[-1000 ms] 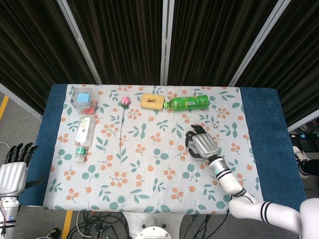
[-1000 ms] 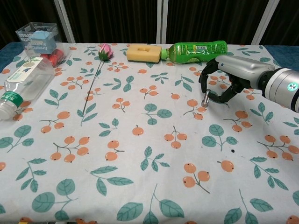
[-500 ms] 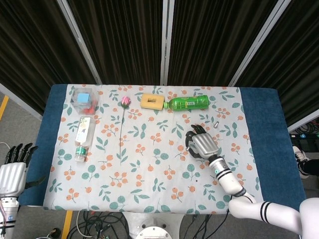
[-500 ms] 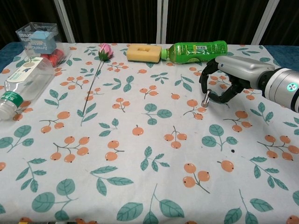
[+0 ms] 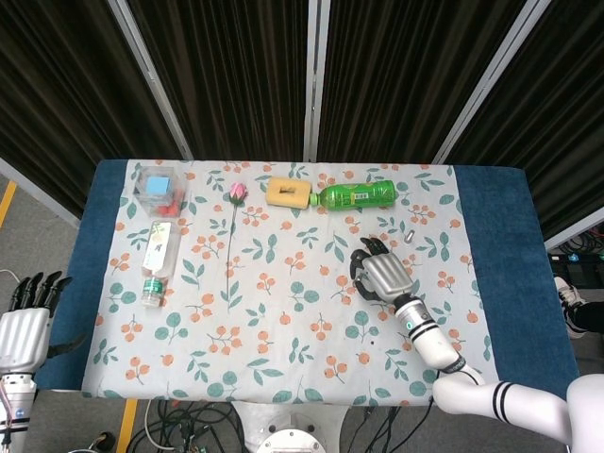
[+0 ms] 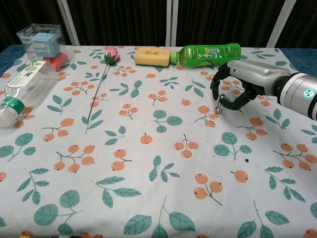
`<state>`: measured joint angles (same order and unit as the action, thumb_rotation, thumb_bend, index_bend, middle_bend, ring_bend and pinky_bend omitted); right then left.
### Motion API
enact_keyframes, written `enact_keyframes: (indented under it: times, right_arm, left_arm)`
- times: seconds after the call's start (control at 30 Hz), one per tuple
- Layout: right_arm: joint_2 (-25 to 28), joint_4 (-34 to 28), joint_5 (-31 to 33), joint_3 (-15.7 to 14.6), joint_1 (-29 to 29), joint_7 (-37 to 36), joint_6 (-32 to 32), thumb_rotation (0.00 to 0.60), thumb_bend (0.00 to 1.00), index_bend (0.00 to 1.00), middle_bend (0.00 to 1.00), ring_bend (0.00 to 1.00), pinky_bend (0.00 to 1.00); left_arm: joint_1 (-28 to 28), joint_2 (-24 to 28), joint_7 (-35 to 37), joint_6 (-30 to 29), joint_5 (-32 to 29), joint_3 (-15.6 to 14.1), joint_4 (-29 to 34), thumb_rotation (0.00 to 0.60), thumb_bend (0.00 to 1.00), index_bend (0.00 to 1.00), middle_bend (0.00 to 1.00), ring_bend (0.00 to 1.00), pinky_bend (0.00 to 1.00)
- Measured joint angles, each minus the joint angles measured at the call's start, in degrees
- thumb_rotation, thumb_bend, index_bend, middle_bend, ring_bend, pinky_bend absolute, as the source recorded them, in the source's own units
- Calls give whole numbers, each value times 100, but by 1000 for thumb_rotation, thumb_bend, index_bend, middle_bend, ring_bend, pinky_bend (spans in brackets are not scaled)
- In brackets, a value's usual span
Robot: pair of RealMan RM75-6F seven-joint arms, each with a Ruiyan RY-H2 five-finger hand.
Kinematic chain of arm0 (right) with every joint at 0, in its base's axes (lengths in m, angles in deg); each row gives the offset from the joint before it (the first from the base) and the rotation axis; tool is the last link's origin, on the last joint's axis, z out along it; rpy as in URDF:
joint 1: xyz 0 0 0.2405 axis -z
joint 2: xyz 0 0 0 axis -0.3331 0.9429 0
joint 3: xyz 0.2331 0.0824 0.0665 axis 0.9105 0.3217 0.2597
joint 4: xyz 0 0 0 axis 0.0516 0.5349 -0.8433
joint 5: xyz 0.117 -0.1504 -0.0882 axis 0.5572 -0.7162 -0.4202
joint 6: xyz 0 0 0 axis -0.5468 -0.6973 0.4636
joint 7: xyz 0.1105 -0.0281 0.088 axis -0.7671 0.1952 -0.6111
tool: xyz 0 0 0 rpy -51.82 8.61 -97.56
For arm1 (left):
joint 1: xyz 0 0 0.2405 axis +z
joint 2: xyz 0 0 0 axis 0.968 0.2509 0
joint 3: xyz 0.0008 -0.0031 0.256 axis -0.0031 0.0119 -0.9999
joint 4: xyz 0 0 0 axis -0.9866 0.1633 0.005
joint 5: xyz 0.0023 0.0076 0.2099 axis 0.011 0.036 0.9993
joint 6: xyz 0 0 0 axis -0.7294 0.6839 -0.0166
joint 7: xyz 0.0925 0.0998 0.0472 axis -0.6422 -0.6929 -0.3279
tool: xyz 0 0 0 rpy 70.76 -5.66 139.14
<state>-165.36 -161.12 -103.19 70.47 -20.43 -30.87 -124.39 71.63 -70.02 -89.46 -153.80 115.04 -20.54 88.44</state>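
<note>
Dark curtains hang behind a table [image 5: 514, 236] covered by a floral cloth [image 6: 148, 163]. The right hand [image 6: 237, 87] is curled low over the cloth and pinches a small metal cylinder [image 6: 217, 106] between its fingertips, the cylinder's lower end at or just above the cloth. Just beyond the right hand lies a green bottle [image 6: 208, 53] on its side, with a yellow sponge [image 6: 152, 55] at its cap end. Well apart to the hand's left are a clear bottle [image 6: 22, 89], a clear box [image 6: 42, 39] and a pink rose [image 6: 111, 53]. The left hand [image 5: 26, 316] hangs beside the table's near left edge, holding nothing, fingers extended.
</note>
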Motion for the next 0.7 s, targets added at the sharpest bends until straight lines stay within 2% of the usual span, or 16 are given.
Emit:
enact_keyframes:
  times: [0.27, 0.53, 0.7]
  right_arm:
    - [7, -32, -8, -7, -5, 27, -17, 600, 250, 463, 260, 0, 0]
    - [179, -270, -121, 32, 43, 61, -239, 600, 242, 426, 250, 0, 0]
    - [547, -613, -374, 48, 207, 198, -752, 600, 271, 378, 249, 0, 0]
  left_arm:
    - [4, 2, 4, -10, 0, 3, 0, 600, 0, 148, 83, 0, 0]
    - [4, 34, 8, -32, 15, 16, 27, 600, 0, 147, 83, 0, 0]
    - [-21, 63, 6, -47, 40, 45, 56, 600, 0, 148, 83, 0, 0]
